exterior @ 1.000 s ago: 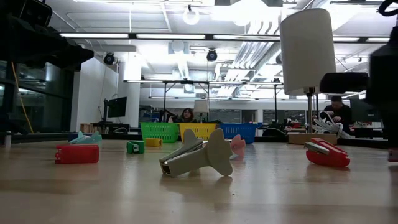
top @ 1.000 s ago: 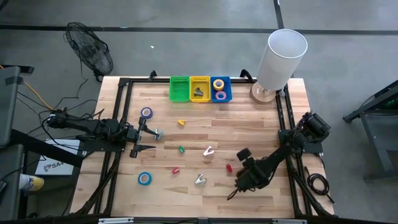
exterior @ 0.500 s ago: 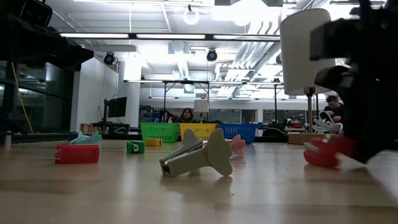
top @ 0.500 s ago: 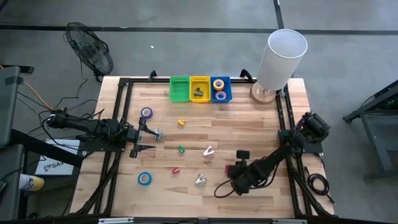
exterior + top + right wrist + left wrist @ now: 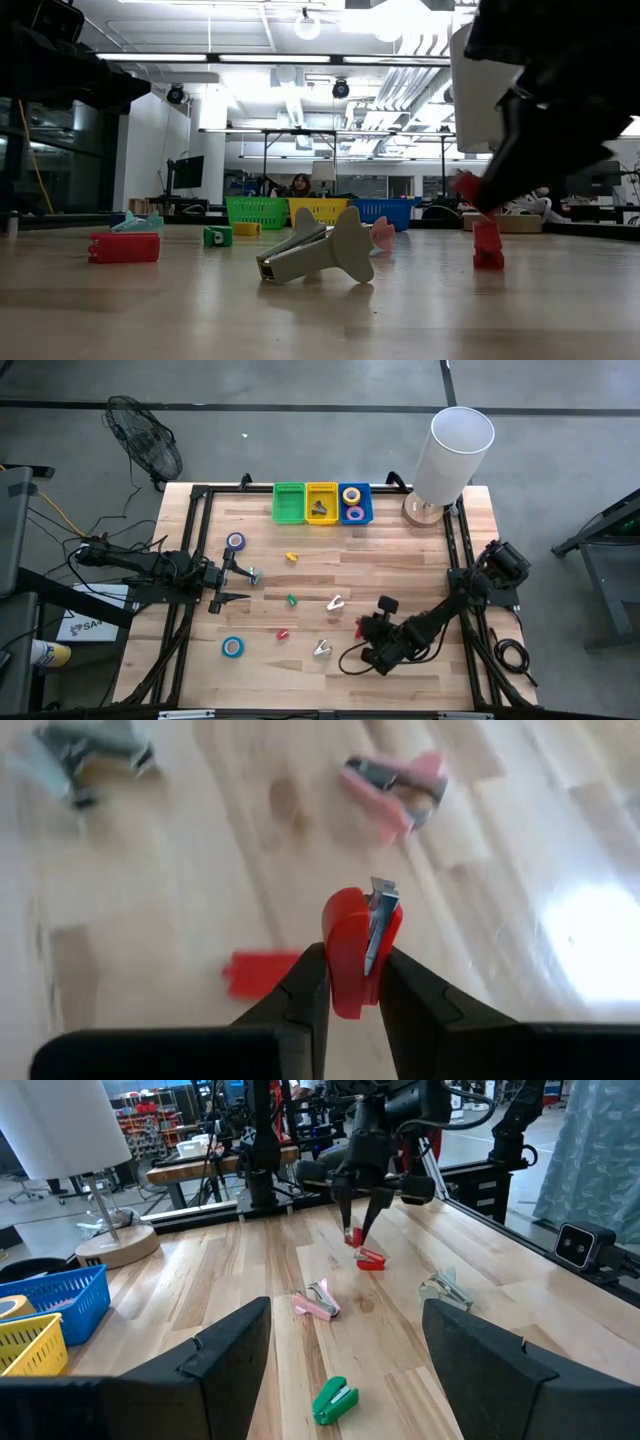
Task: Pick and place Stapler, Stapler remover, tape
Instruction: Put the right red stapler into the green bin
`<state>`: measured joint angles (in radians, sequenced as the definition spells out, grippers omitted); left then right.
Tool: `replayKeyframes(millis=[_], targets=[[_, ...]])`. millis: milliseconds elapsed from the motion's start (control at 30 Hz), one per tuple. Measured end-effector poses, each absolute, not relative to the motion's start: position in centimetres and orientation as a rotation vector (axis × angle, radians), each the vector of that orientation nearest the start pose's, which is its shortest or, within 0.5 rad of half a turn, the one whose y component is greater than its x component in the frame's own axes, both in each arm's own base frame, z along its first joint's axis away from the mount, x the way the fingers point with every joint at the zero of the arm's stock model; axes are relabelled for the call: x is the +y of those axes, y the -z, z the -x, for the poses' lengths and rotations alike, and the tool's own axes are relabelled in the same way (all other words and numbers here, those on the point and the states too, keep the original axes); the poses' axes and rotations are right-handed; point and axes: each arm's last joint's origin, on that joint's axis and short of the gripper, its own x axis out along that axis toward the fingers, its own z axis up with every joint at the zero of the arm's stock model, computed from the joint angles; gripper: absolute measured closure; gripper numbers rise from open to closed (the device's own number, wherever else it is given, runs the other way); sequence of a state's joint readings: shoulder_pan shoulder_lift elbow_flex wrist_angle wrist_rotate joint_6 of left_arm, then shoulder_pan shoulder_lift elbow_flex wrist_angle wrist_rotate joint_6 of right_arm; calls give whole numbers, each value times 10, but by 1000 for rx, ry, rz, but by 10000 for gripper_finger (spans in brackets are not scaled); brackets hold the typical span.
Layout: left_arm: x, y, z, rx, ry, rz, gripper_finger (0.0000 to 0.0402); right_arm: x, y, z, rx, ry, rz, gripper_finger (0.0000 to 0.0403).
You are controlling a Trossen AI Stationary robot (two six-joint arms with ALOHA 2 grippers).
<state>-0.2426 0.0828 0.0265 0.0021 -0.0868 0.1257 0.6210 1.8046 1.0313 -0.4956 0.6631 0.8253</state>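
My right gripper (image 5: 362, 630) (image 5: 352, 982) (image 5: 354, 1232) is shut on a small red stapler (image 5: 355, 955), right of the table's middle. A second red piece (image 5: 258, 975) (image 5: 371, 1260) lies on the wood just below. It is separate from the held stapler. My left gripper (image 5: 246, 582) (image 5: 345, 1370) waits partly open at the table's left, and a teal staple remover (image 5: 255, 573) lies just off its fingertips. A purple tape roll (image 5: 235, 541) and a blue one (image 5: 232, 647) lie flat on the table. Two more rolls (image 5: 352, 503) sit in the blue basket. My right gripper pinches the red stapler by its rounded red end (image 5: 345, 990), one finger on each flat side. The fingers (image 5: 343, 1210) come from above, pointing down. The stapler stands on edge between them, with its metal strip (image 5: 378, 915) showing. In the low view a red block (image 5: 487, 245) rests on the table below the fingers.
On the wood lie a pink remover (image 5: 335, 603), a grey remover (image 5: 321, 649), and yellow (image 5: 291, 557), green (image 5: 291, 600) and red (image 5: 283, 632) staplers. Green (image 5: 288, 502), yellow (image 5: 321, 502) and blue (image 5: 365, 505) baskets line the far edge, beside a white lamp (image 5: 450, 455).
My right gripper has moved toward the table's left and lifted the red stapler it already held. The stapler was already in my fingers a second ago. Now it is tipped up, held clear of the wood, with a separate red stapler still on the wood.
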Motion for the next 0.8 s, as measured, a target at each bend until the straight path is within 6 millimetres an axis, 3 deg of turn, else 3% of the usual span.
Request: replayKeyframes(millis=[333, 567, 800], targets=[[-22, -167, -99, 40, 159, -134, 143, 143, -151, -303, 769, 533, 46, 338], [-22, -167, -99, 33, 158, -133, 143, 101, -159, -334, 712, 553, 105, 338], [-22, -171, -99, -7, 155, -123, 143, 58, -173, -365, 603, 447, 85, 340]])
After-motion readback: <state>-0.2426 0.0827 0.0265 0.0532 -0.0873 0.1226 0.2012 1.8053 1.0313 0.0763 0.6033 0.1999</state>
